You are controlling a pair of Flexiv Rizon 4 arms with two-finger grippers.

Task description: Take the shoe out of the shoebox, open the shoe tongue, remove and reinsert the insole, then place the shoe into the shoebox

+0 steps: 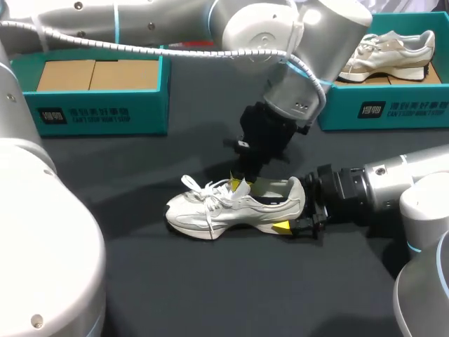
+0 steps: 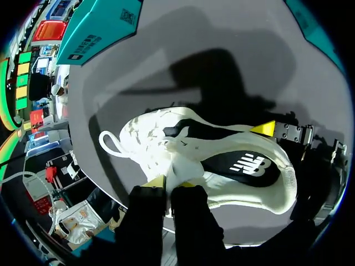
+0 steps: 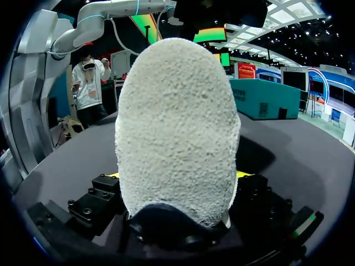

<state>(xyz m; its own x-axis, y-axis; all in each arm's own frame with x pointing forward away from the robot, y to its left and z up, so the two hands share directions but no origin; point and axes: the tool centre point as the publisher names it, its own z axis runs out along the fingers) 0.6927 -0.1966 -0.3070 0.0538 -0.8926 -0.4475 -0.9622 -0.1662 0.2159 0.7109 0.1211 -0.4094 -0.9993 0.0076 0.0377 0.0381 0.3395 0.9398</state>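
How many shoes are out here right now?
2. One shoe lies in the middle of the table; a second shoe sits in the right box. The left box shows only cardboard, which might hide more.

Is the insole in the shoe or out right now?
In. The black insole lies flat inside the shoe, visible through the opening behind the tongue pinched by the left end effector.

The shoe (image 1: pixel 235 205) is off-white with a black insole (image 2: pixel 244 163) bearing a white logo (image 2: pixel 248 164), the table (image 1: pixel 210 281) dark grey, the box at ten o'clock (image 1: pixel 98 112) and the box at two o'clock (image 1: pixel 382 109) teal, and the left gripper (image 2: pixel 168 183) and right gripper (image 1: pixel 279 207) black with yellow fingertips (image 1: pixel 282 226).
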